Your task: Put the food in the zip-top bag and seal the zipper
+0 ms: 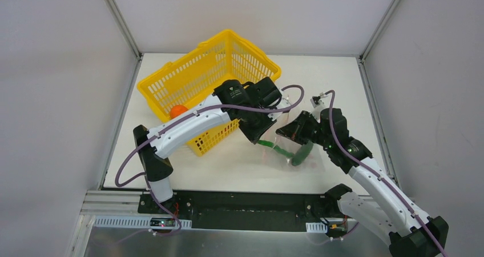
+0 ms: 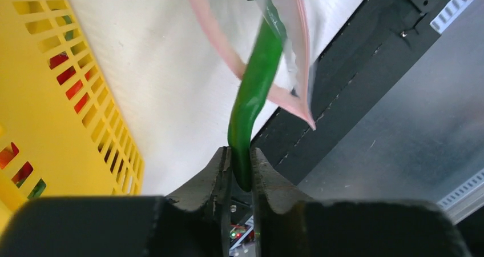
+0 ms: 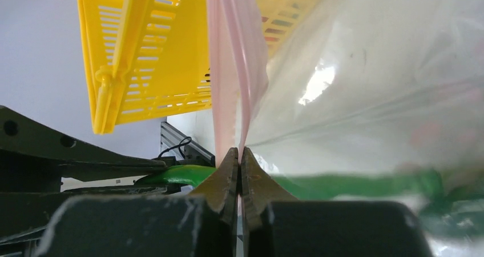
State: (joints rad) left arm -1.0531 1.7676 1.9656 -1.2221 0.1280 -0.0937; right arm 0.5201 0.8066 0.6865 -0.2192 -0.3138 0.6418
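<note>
While the white table (image 1: 342, 80) runs open from the yellow basket (image 1: 188, 80) to its right edge, the zip-top bag (image 1: 305, 163) hangs above the table from the right gripper. The right gripper (image 3: 238, 165) is pressed tight on its pink zipper (image 3: 228, 68). The left gripper (image 2: 240, 171) pinches one end of a green pepper (image 2: 254, 91), whose other end is inside the bag's mouth. An orange fruit (image 1: 178, 111) lies in the basket.

No word, label, brand, number or sign can be read in any of the three views (the yellow basket (image 1: 191, 74) is bare plastic, and the zip-top bag (image 3: 371, 97) shows only its pink zipper (image 3: 228, 68)).
</note>
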